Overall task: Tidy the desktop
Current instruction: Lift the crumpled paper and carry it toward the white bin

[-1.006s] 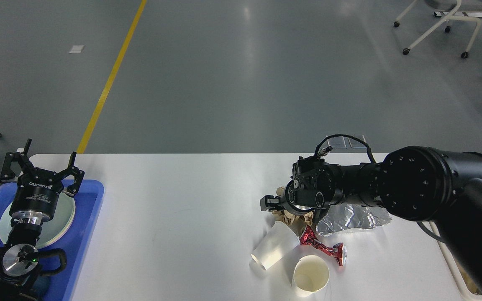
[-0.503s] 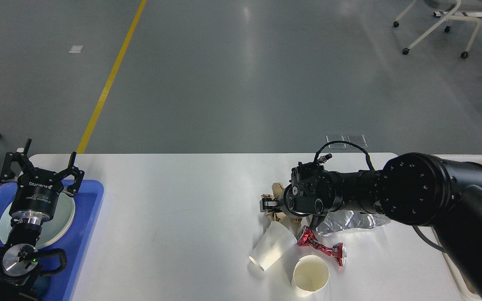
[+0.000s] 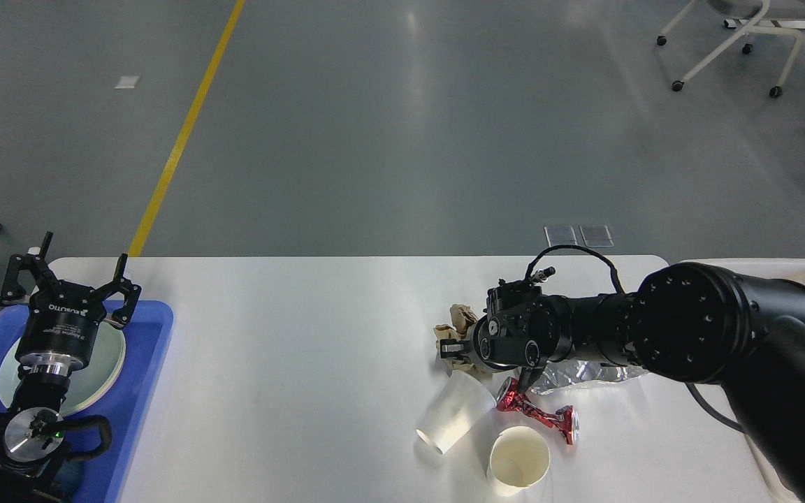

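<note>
The white desktop (image 3: pixel 291 363) carries a litter pile at its right. My right gripper (image 3: pixel 453 347) is low in crumpled brown paper (image 3: pixel 460 318), which shows above and below its one visible finger. I see the gripper from behind and dark, so its grip is unclear. Beside it lie a tipped white paper cup (image 3: pixel 455 413), an upright paper cup (image 3: pixel 519 461), a crushed red can (image 3: pixel 541 413) and silver foil (image 3: pixel 588 374). My left gripper (image 3: pixel 70 271) is open and empty over the blue tray (image 3: pixel 149 391).
A white plate (image 3: pixel 107 360) lies in the blue tray at the table's left end. A cream bin (image 3: pixel 766 267) stands at the right edge behind my right arm. Wheeled chair legs (image 3: pixel 724 49) stand on the floor far back right.
My right gripper has come lower, and the brown paper has shifted left. The tipped cup has slid a little left. The left arm has not moved.
</note>
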{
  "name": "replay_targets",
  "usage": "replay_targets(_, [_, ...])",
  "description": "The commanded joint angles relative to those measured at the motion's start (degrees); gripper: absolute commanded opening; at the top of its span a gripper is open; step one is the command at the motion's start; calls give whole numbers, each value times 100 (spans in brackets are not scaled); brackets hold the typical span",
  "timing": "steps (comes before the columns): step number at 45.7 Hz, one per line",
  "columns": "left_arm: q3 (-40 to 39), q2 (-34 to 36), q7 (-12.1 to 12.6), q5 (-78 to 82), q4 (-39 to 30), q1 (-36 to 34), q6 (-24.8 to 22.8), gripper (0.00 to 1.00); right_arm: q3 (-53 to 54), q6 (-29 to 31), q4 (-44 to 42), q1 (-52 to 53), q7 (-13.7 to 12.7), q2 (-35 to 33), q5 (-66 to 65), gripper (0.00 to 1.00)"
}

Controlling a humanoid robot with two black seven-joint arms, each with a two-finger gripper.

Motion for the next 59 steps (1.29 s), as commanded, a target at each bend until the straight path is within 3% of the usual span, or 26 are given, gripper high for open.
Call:
replay_targets(1, [0,0,0,0,0,0,0,97,9,-91,36,4,8,0,33,0])
replay_targets(23, [0,0,0,0,0,0,0,97,71,-21,528,487,17,1,121,0])
replay_targets(36, [0,0,0,0,0,0,0,97,62,67,2346,2252,8,-632,296,0])
replay_targets(59, [0,0,0,0,0,0,0,97,-245,2711,4386,5443,61,-2170,806,0])
